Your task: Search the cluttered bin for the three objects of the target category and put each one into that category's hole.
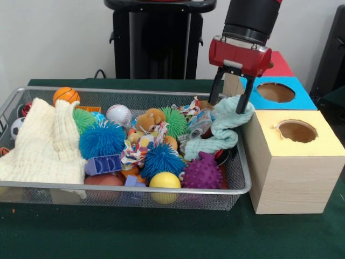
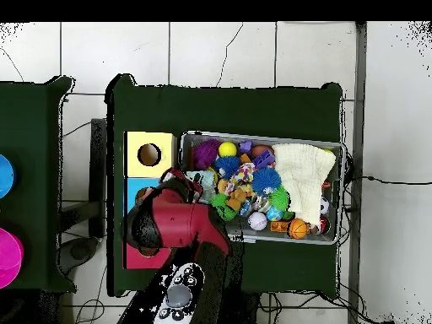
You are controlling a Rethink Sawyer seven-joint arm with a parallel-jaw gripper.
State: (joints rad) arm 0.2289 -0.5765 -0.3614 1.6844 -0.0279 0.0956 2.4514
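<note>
While overhead the arm hides it, your front view shows the gripper clenched on one mint cloth beside the blue-topped hole.

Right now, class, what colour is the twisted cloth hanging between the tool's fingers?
Pale mint green cloth; front view shows it best.

You are looking at a robotics test lab, not a home; the red and black robot arm rises from a black pedestal against a bare white wall; a dark green cloth-covered table carries a silver wire mesh basket of toys beside pale wooden boxes with round cutouts; from overhead you see white floor tiles with trailing black cables, and a second green table.
</note>
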